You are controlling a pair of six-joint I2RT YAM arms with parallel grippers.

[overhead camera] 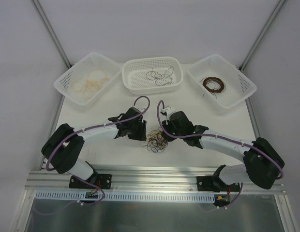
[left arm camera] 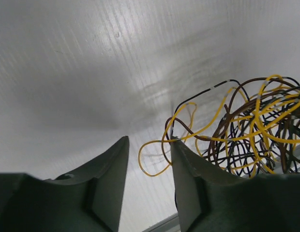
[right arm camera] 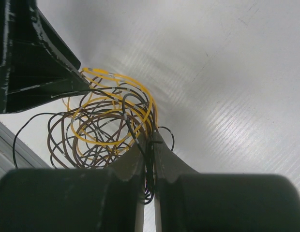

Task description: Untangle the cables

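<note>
The cables (overhead camera: 157, 141) lie as one tangled ball of yellow, black and brown wires on the white table between my two grippers. My right gripper (right arm camera: 150, 143) is shut on a few dark strands at the ball's right edge, and the rest of the cables (right arm camera: 106, 125) spread out beyond its fingertips. My left gripper (left arm camera: 149, 140) stands open at the ball's left side. One yellow loop (left arm camera: 152, 157) reaches into its gap by the right fingertip, unpinched. The bulk of the cables (left arm camera: 256, 130) sits to its right. In the top view the left gripper (overhead camera: 142, 134) and the right gripper (overhead camera: 168, 131) flank the tangle.
Three white baskets stand along the back: the left basket (overhead camera: 63, 86) holds tan wires, the middle basket (overhead camera: 127, 77) black ones, the right basket (overhead camera: 247, 84) a brown coil. The metal rail (overhead camera: 155, 180) runs along the table's near edge.
</note>
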